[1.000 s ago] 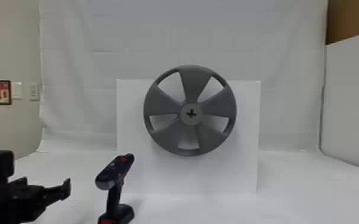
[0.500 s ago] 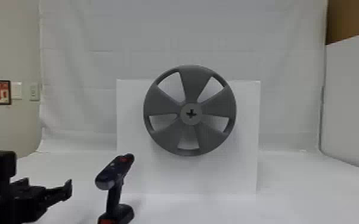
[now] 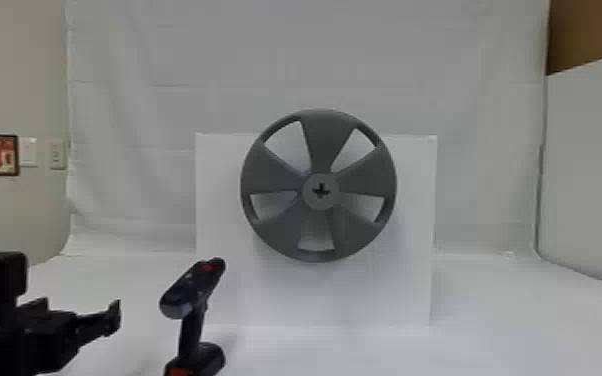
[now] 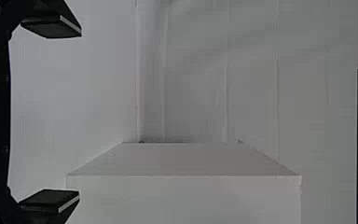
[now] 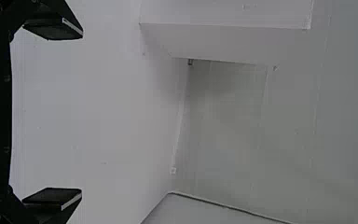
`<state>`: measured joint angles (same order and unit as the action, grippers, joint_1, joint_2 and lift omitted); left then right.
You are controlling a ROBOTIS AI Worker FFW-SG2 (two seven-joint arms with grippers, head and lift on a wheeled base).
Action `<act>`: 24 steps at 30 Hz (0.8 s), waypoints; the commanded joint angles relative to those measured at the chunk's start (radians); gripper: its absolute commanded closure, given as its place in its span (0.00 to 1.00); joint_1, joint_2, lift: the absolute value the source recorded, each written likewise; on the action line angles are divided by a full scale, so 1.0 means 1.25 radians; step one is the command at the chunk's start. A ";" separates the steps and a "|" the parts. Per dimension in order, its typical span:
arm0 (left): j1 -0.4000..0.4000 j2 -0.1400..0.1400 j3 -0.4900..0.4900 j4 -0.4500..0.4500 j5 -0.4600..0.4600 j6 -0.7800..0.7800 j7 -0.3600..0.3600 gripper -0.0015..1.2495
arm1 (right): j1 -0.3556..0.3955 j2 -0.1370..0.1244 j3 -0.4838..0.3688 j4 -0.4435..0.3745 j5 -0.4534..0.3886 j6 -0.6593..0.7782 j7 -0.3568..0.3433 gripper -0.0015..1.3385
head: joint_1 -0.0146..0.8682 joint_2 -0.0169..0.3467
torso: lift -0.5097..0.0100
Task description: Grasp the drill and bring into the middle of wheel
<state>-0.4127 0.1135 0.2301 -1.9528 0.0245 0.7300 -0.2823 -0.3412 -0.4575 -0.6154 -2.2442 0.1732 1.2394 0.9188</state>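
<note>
Standing upright at the lower left of the head view: one pistol-grip cordless drill, dark with red accents, its nose aimed away from the camera, its base partly cut off by the bottom edge. To its left, apart from it: the left gripper, wide and unladen. Beyond: one five-spoke grey wheel, upright before a white box, its hub bearing a cross-shaped recess. Step in hand, as judged: approach to the handle. Principal hazard: a sideways approach out of line, whereby one finger strikes the handle and tips or turns the drill. Second hazard: a hold too low or off-centre, letting the heavy body sag, so that the nose later meets a spoke instead of the recess.

Left wrist view: two flat black fingers, far apart, nothing between them; the box ahead. A drill off this line of sight suggests a likely miss should the gripper close without correction.

Right wrist view: the right gripper, likewise wide and holding nothing. Risk here, slight: an unneeded swing towards the box could jar the wheel.
</note>
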 commanded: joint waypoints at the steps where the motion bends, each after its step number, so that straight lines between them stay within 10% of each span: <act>1: 0.000 0.000 0.000 0.000 0.000 0.000 0.000 0.06 | -0.001 0.000 0.000 0.000 0.000 0.000 0.000 0.08 | 0.08 0.13 | 0.21; 24: 0.001 0.000 0.001 -0.001 0.001 -0.001 0.000 0.06 | -0.004 -0.003 0.003 0.000 0.000 0.000 0.001 0.08 | 0.08 0.13 | 0.21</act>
<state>-0.4114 0.1135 0.2316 -1.9542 0.0261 0.7294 -0.2823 -0.3460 -0.4600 -0.6121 -2.2442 0.1733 1.2394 0.9189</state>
